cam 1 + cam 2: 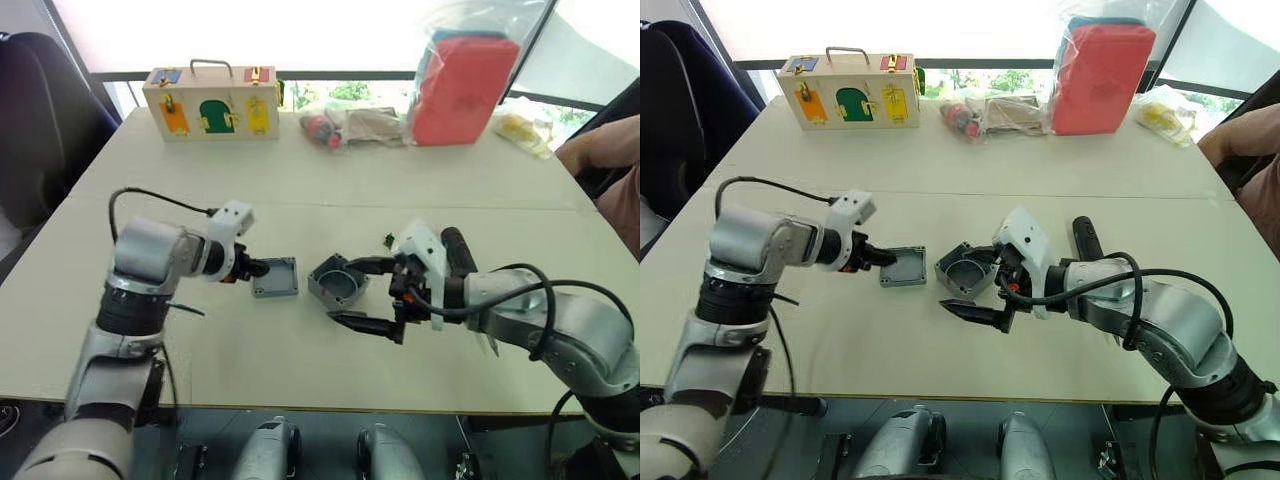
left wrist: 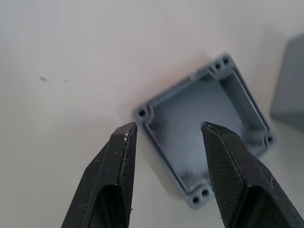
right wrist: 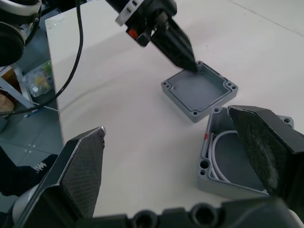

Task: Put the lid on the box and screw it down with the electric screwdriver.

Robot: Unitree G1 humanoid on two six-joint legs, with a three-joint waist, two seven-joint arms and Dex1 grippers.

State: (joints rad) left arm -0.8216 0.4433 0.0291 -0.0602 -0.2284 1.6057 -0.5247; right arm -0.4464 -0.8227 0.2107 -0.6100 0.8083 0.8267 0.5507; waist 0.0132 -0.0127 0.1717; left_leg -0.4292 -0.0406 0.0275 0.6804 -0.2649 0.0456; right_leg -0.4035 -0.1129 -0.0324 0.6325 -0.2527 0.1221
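Lid (image 1: 276, 277) lying hollow side up on table (image 1: 420, 180), left gripper (image 2: 166, 130) spread open at its edge, box (image 1: 338, 282) tilted beside open, empty right gripper (image 1: 353, 293), electric screwdriver (image 1: 458, 251) released behind.

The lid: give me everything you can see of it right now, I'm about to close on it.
The lid is a shallow square tray of grey plastic, lying flat on the table, hollow side up, low rim all round, screw holes at the corners. It sits apart from the box, on the robot's left of it. The left gripper is open, fingers straddling one corner. No contact is visible.
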